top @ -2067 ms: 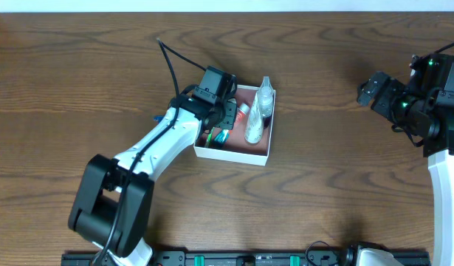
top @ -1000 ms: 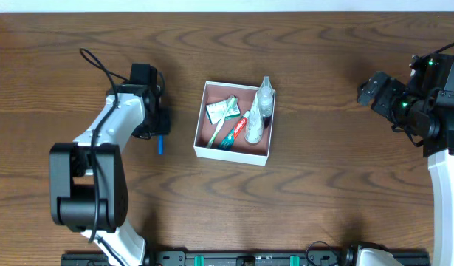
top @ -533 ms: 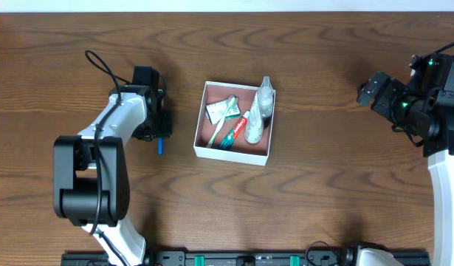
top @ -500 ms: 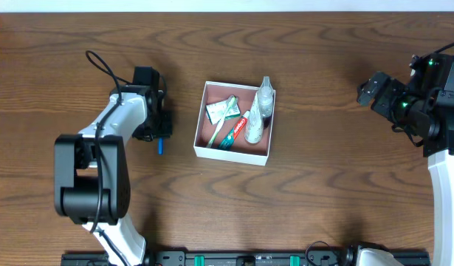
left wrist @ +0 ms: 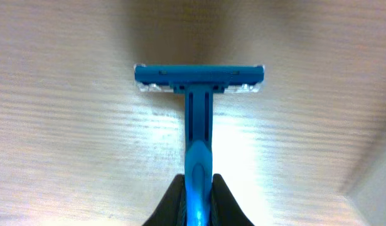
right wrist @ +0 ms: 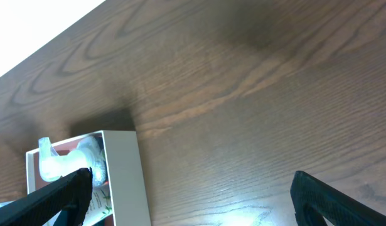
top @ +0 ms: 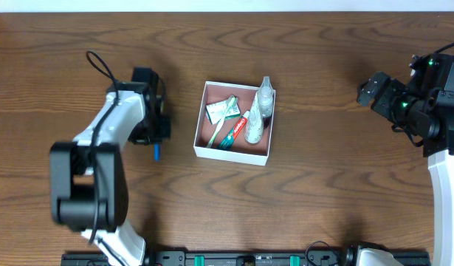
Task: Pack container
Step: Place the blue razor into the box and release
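The container (top: pixel 234 151), white-walled with a reddish-brown inside, sits mid-table and holds a clear bottle (top: pixel 260 111), a toothpaste tube (top: pixel 238 127), a green sachet (top: pixel 221 108) and a toothbrush. My left gripper (top: pixel 157 139) is left of the container, shut on a blue razor (top: pixel 156 151). In the left wrist view the fingers (left wrist: pixel 197 199) clamp the razor's handle (left wrist: pixel 198 135), its head pointing away over the wood. My right gripper (top: pixel 368 91) is far right, open and empty; its view (right wrist: pixel 193 194) shows the container's wall (right wrist: pixel 125 172).
The dark wooden table (top: pixel 322 192) runs in all directions. A black rail (top: pixel 249 258) lies along the front edge. The left arm's cable (top: pixel 101 63) loops over the table at the back left.
My left arm left the container and went to the blue razor on the left. In the last half second the razor shifted slightly toward the front with the gripper on it. The right arm stayed still.
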{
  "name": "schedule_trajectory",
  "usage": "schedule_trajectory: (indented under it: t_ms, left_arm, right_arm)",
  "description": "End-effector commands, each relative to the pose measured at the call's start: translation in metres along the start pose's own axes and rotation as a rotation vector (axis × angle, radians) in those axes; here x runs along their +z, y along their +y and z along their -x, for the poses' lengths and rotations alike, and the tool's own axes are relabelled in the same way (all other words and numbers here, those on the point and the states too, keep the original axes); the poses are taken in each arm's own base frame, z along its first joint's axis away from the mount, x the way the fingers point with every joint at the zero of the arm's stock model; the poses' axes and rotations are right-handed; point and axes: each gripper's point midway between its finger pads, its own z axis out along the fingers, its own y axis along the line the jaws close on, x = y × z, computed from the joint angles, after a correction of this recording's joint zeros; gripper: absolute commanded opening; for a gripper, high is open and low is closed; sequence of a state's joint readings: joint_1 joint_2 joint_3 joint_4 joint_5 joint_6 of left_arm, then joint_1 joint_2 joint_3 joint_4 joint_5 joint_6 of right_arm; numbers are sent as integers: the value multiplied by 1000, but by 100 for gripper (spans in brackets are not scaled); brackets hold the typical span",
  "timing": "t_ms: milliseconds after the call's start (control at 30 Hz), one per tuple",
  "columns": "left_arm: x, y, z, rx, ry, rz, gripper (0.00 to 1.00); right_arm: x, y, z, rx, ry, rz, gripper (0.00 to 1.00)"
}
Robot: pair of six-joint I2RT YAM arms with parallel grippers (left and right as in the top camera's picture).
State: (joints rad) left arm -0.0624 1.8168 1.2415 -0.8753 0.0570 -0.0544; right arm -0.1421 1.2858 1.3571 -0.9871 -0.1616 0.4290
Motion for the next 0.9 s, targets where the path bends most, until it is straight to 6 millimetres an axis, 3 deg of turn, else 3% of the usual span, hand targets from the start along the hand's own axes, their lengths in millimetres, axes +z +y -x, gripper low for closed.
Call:
schedule_trajectory:
  t_ms: [0,100,167,233,300,433,567,767,867]
  left_arm:
    - [-87,-24,31,36,-259,-95,6]
    - [-142,-49,32,100,-429,-163,6]
    - [-168,-66,29,146,-516,-190,6]
    - [-185,-86,26,171,-572,-228,6]
    - [-189,-108,23,195,-591,-264,6]
    - [-166,-144,19,262,-558,-269,6]
    - [-119,-172,21,291,-461,-235,6]
    - [-52,-193,29,275,-349,-209,6]
    - [-34,-196,25,259,-298,-215,6]
  right_arm:
    - [-1,-1,1,13,-3,0,99]
    - [-1,-1,1,13,-3,0,99]
    - [-1,-1,1,13,-3,0,99]
    - [-1,-1,1,13,-3,0,99]
    - [-1,-1,1,13,-3,0,99]
    - [-1,-1,1,13,-3,0,99]
    - [-1,-1,1,13,-3,0,99]
    - [-1,-1,1,13,-3,0,99]
    - [-1,-1,1,13,-3,0,99]
